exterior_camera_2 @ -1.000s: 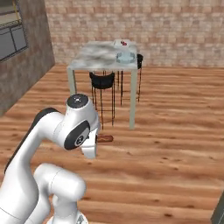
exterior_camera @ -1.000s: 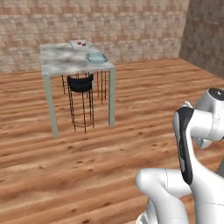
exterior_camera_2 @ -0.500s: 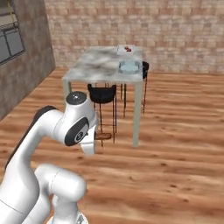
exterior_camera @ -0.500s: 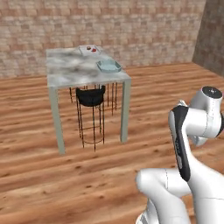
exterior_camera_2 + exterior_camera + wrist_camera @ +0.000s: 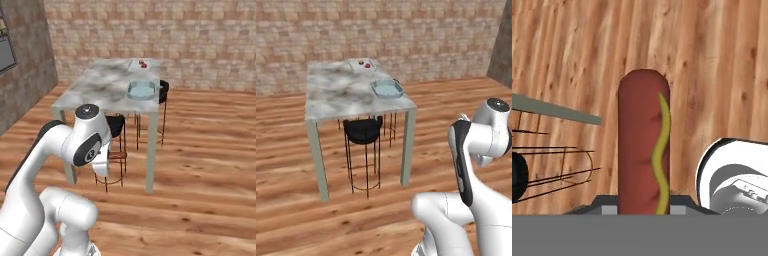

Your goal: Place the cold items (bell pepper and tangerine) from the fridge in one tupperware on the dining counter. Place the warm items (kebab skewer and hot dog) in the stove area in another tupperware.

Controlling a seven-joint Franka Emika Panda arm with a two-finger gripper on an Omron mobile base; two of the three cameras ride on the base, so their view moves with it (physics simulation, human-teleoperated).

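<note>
Hand view shows the gripper [image 5: 643, 207] clamped on the hot dog [image 5: 643, 145], carrying it. Next it needs lowering into the tupperware [image 5: 387, 88] on the desk [image 5: 336, 95].

A home dining corner: marble dining counter [image 5: 341, 95], bar stool [image 5: 363, 131], brick walls.

Even, bright rendered light; soft, low-resolution views.

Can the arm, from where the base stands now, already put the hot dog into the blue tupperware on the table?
Probably not yet. The hot dog is gripped in the jaws, but the arm is folded close to the base, and open wooden floor lies between it and the table with the blue tupperware.
</note>
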